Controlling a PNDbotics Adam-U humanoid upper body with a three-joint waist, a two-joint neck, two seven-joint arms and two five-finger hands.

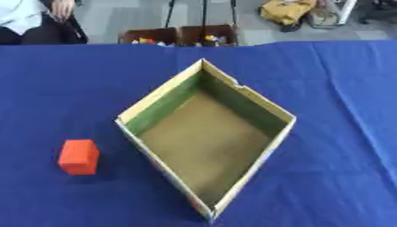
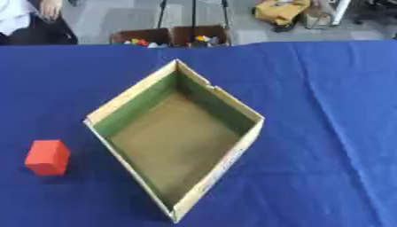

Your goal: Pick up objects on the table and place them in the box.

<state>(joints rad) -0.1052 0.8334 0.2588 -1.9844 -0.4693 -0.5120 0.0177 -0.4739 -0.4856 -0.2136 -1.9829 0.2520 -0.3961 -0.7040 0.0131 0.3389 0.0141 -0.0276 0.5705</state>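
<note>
— Cardboard box sits open, corner toward the camera, on the blue surface; a red block lies apart on its left.

— Both views match; neither shows a hand, so its fingers cannot be told.

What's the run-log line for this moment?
box: open, nothing inside | orange block: on blue tablecloth, left of box, apart | hands: neither in view | placing: not started
</note>
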